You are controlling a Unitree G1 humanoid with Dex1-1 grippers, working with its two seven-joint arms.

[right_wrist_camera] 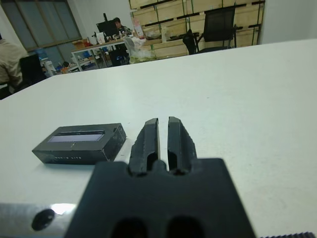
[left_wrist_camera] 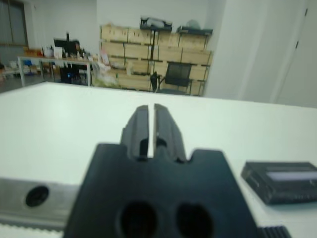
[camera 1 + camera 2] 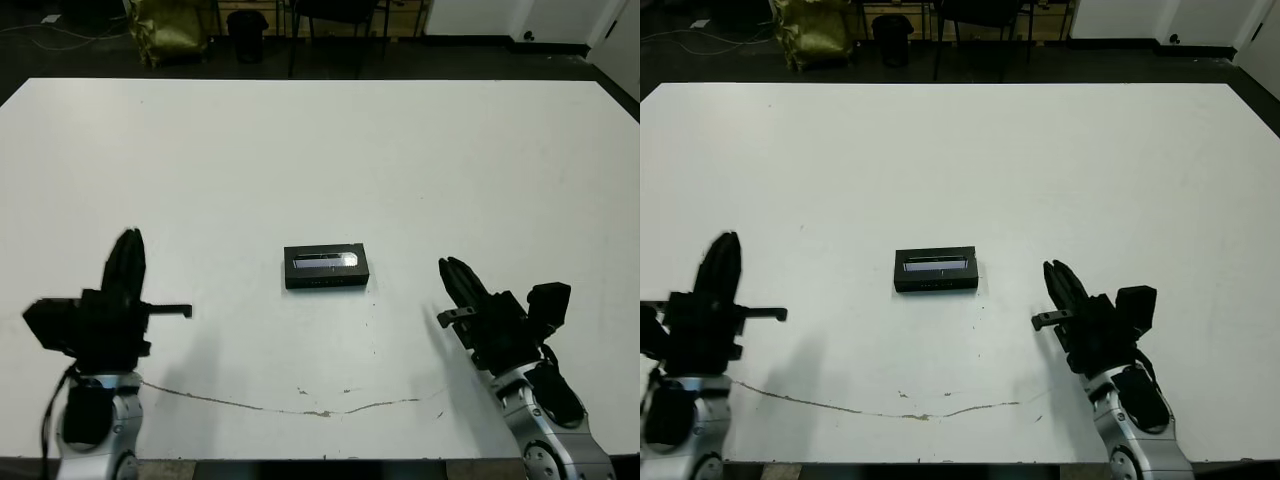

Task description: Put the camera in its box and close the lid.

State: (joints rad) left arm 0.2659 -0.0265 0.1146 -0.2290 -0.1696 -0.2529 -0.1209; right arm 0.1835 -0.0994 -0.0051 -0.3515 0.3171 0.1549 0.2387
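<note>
Both hands sit at the near edge of the white bench (image 3: 320,150), one at each side, nothing in either. Left hand (image 3: 128,255) hovers w/ its two black fingers (image 2: 140,124) pressed almost together, only a thin slit between them, pointing away across the bench; right hand (image 3: 458,278) is the same, fingers (image 1: 148,139) drawn in close w/ a narrow gap, angled slightly inward toward the middle. Between them, approx. centred and a bit farther out, lies the box (image 3: 326,267), closed: the lid (image 3: 325,262) sits flat on top, its pale grey glossy stripe facing up, long side running left-right. Box is apart from both hands, no contact; it's nearer the right hand than the left, lying ahead of it and toward the robot's left, while for the left hand it lies off toward the robot's right. Camera itself can't be seen w/ the lid down. A thin crack-like line (image 3: 300,408) runs across the bench surface near the front edge. Beyond the bench, right wrist view shows a person (image 1: 119,25) seated at a far desk among stacked cartons, plus a dark office chair (image 1: 218,27).
</note>
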